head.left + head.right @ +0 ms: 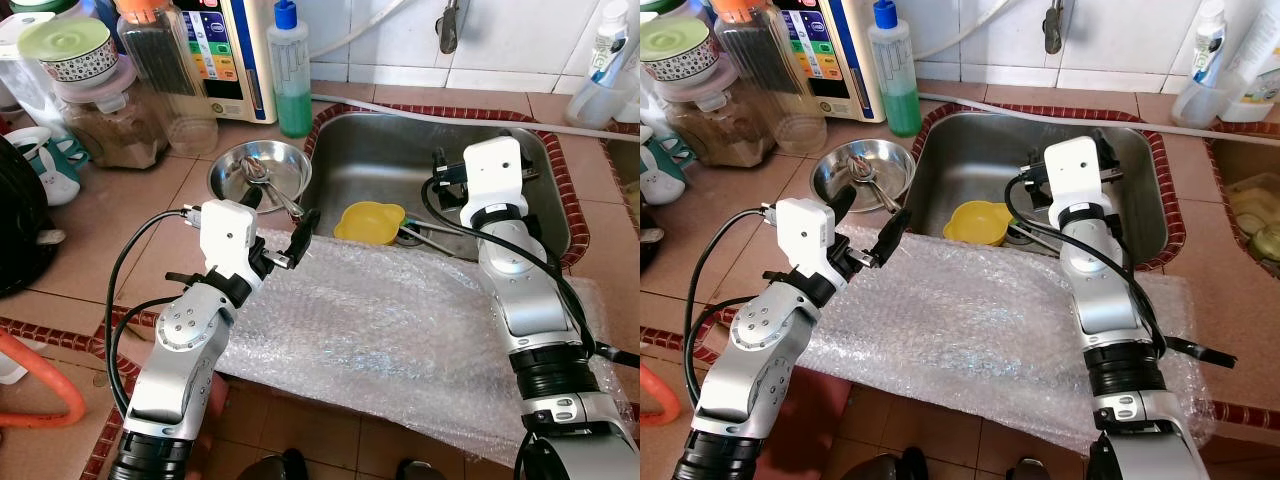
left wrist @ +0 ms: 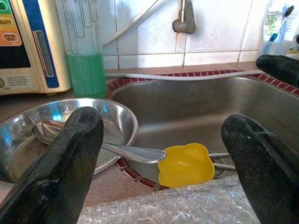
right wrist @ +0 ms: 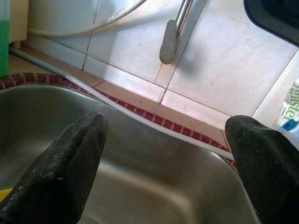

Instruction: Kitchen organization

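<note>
Left pincer (image 1: pixel 277 225) wide, 6 o'clock of round steel bowl (image 1: pixel 232 170) | right pincer (image 3: pixel 168 158) wide over steel sink (image 1: pixel 520 200) | risk: spoon (image 1: pixel 262 175) knocked out, yellow plastic cup (image 1: pixel 370 222) tipped.

Home kitchen: steel sink (image 1: pixel 380 160), tiled counter (image 1: pixel 130 240).

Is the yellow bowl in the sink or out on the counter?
In the sink: the yellow bowl sits inside the steel sink basin, near its front edge.

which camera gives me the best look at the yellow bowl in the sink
The right eye view: the yellow bowl sits whole and unobstructed in the sink. The left eye view shows it similarly; the left wrist view sees it low, from the side.
</note>
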Tool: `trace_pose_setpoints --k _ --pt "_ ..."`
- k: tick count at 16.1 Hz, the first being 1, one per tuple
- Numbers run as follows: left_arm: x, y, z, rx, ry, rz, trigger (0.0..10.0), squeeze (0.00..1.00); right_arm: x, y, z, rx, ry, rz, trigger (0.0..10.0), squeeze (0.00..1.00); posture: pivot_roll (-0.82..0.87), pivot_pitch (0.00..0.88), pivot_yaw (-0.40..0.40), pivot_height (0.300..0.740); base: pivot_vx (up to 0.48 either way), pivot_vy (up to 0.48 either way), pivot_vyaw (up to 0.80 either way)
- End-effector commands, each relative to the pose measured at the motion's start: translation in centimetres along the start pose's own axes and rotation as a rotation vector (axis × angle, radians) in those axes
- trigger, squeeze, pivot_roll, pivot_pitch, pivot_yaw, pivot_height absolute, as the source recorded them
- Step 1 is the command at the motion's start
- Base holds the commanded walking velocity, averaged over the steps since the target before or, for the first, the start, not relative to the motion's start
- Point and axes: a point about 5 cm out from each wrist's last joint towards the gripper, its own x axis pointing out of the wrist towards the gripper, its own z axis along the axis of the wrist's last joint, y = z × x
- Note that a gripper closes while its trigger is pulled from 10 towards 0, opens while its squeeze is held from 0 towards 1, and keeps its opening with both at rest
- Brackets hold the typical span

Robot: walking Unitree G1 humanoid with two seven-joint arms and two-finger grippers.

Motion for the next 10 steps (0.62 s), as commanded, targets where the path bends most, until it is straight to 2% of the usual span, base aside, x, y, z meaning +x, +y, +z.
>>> trace_pose_setpoints --k 1,3,7,10 --pt "-0.2 0.0 0.0 0.017 0.000 0.002 10.0 1.00 -0.2 0.2 0.3 0.001 -0.012 0.009 10.0 1.00 -0.15 0.184 0.095 0.740 0.000 0.000 0.00" --pt "-0.1 0.1 0.1 0.023 -0.003 0.003 10.0 1.00 -0.3 0.5 0.6 0.009 -0.022 0.015 10.0 1.00 -0.15 0.178 0.094 0.740 0.000 0.000 0.00" --pt "0.4 0.9 0.6 0.043 -0.034 0.048 10.0 1.00 -0.9 2.6 0.6 0.038 -0.022 0.073 10.0 1.00 -0.15 0.152 0.071 0.740 0.000 0.000 0.00" --pt "0.3 1.1 0.5 0.040 -0.036 0.066 10.0 1.00 -0.8 2.8 0.5 0.036 -0.020 0.085 10.0 1.00 -0.15 0.144 0.059 0.740 0.000 0.000 0.00"
